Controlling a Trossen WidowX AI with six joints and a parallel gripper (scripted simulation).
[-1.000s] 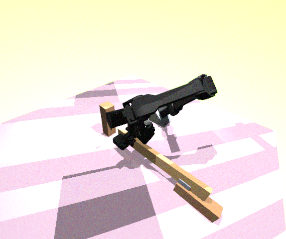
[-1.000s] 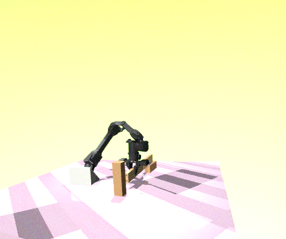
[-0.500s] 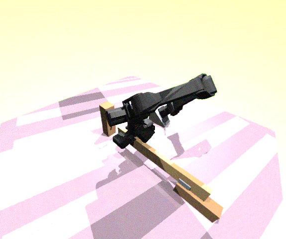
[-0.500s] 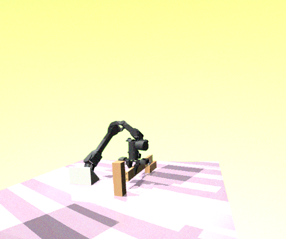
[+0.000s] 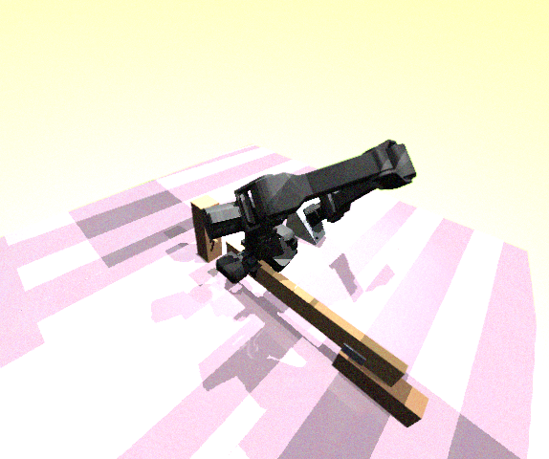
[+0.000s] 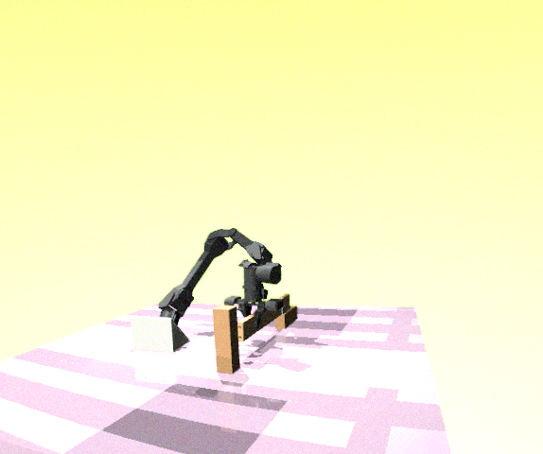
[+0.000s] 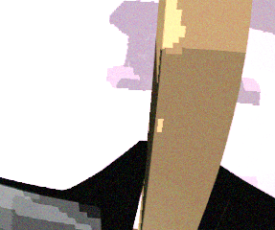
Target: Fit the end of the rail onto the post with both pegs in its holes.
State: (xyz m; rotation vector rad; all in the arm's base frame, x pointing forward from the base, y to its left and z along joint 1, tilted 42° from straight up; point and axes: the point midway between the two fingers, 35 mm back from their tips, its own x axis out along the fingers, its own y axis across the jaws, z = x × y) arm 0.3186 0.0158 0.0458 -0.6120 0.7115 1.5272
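Note:
The long wooden rail [image 5: 314,311] [image 6: 248,324] [image 7: 194,122] runs from the low footboard block [image 5: 408,400] [image 6: 290,316] toward the short upright post [image 5: 203,227] [image 6: 226,340]. Its far end sits by the grey bracket [image 5: 353,353] on the block. Its near end is raised off the table, close to the post's face; the top view shows a narrow gap between them. I cannot make out the pegs clearly. My gripper [image 5: 245,264] [image 6: 253,308] [image 7: 163,149] is shut on the rail near its post end, with dark fingers on either side of it in the wrist view.
The arm's pale base block [image 6: 151,333] [image 5: 309,227] stands beside the post, on the far side of the rail in the top view. The table top is patterned in pink, white and grey stripes and drops off at its edges.

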